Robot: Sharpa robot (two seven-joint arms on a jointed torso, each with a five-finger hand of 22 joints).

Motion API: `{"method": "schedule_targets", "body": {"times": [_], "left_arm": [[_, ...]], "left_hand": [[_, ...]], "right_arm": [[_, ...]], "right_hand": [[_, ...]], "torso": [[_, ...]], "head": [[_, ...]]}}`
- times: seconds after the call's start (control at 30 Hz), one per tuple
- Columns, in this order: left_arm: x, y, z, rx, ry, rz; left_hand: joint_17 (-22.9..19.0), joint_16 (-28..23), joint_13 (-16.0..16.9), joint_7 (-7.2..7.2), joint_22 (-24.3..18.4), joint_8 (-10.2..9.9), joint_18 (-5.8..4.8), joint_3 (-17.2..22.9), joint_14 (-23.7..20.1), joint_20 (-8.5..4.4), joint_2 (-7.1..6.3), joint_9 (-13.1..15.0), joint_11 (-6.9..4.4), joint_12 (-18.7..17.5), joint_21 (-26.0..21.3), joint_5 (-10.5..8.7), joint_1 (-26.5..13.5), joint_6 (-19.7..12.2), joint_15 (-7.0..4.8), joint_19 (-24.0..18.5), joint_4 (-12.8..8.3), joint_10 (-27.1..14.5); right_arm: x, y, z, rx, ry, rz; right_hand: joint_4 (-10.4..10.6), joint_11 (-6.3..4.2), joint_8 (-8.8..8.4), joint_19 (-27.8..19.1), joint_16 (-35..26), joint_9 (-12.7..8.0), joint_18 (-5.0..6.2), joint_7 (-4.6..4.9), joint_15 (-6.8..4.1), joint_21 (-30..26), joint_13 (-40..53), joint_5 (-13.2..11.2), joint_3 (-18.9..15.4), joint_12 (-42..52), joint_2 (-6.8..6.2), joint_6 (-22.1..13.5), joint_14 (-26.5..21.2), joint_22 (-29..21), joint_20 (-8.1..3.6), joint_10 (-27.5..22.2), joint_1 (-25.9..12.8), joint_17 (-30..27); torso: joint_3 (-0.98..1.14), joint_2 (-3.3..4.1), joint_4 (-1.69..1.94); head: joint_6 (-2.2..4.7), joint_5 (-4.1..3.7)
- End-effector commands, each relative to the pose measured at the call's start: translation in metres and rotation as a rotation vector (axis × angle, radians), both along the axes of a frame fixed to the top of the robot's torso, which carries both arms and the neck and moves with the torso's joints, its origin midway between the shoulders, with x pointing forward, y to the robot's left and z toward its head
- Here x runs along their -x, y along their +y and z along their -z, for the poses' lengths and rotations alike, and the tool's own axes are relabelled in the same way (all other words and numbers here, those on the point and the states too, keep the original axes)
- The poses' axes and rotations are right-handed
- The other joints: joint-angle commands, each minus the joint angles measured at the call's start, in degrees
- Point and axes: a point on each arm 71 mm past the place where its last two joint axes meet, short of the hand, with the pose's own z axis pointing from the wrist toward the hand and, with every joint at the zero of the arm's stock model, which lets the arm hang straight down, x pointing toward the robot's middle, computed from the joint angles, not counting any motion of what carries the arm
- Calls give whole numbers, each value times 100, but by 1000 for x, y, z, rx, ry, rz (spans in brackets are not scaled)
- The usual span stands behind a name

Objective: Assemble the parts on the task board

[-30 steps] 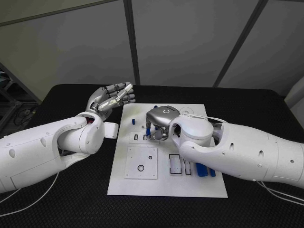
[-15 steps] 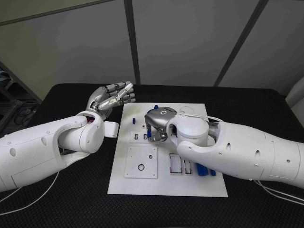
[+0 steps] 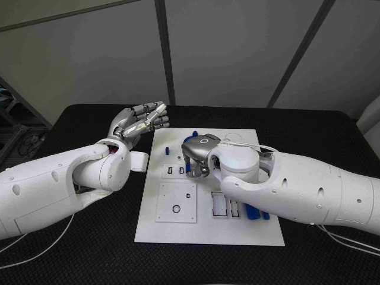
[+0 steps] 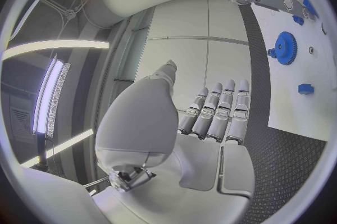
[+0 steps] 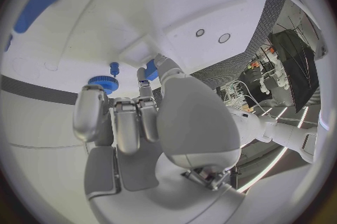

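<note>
The white task board (image 3: 209,228) lies in the middle of the black table. My right hand (image 3: 199,149) is low over its upper middle, fingertips down at a row of small slots (image 3: 170,171). In the right wrist view its thumb and a finger pinch a small blue part (image 5: 151,69) against a white block (image 5: 139,53), with a blue gear (image 5: 103,83) close by. My left hand (image 3: 139,121) is raised off the board's far left corner, fingers straight and holding nothing. The left wrist view shows the blue gear (image 4: 284,47) and a small blue piece (image 4: 305,88) on the board.
Long blue parts (image 3: 257,212) lie at the board's near right beside rectangular slots (image 3: 219,205). A square white plate (image 3: 176,203) with two rings sits at the near left. A small blue peg (image 3: 167,151) stands near the left edge. Grey wall panels rise behind the table.
My right hand has shifted slightly left and lower over the slots, and the blue part under it shows less. The left hand has stayed still.
</note>
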Motion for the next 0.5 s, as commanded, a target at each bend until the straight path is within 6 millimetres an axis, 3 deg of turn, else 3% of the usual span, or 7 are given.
{"method": "schedule_targets", "body": {"times": [0.03, 0.5], "left_arm": [[0, -1, -2, -5, -12, 7], [-1, -2, -1, -5, -10, 8]], "left_hand": [[-2, -31, -1, 637, -8, -33, 29, 34, 8, 0, 10, -6, 16, -16, 31, -38, 51, -45, 3, -24, 1, -26], [-2, -35, -1, 636, -11, -33, 28, 29, 9, 0, -2, -6, 16, -17, 35, -38, 45, -52, 4, -24, 3, -34]], "right_arm": [[-1, 0, -1, 17, -8, 5], [-4, 0, 1, 24, -5, 12]], "right_hand": [[25, -34, 16, 34, 29, 5, -51, 5, -45, 17, 1190, -11, 29, -5, 31, 26, 596, -8, -9, 375, -22, 1509], [50, -29, -8, 10, 29, -1, -44, 15, -45, -7, 1154, -37, 8, -41, -3, -9, 596, -46, -14, 349, -81, 1509]], "torso": [[0, -1, 3], [0, -1, 3]], "head": [[0, 1], [-7, 3]]}}
